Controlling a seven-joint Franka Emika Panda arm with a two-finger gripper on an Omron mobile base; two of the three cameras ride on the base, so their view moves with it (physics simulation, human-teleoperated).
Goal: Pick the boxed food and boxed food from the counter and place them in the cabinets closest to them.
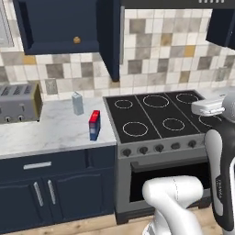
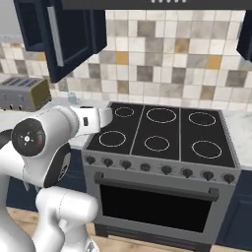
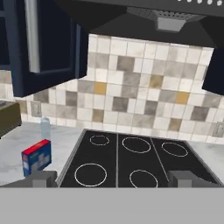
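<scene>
Blue-and-red box [image 1: 94, 124] stands upright on the counter [image 1: 50, 131] just left of the stove [image 1: 158, 120], so the spread, empty tool [image 3: 113, 177] should swing left, descend squarely, and pinch its narrow sides.

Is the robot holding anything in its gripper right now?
No, nothing is held. The gripper is open, its two tips wide apart with only the stove seen between them. The blue and red box stands on the counter, untouched.
</scene>
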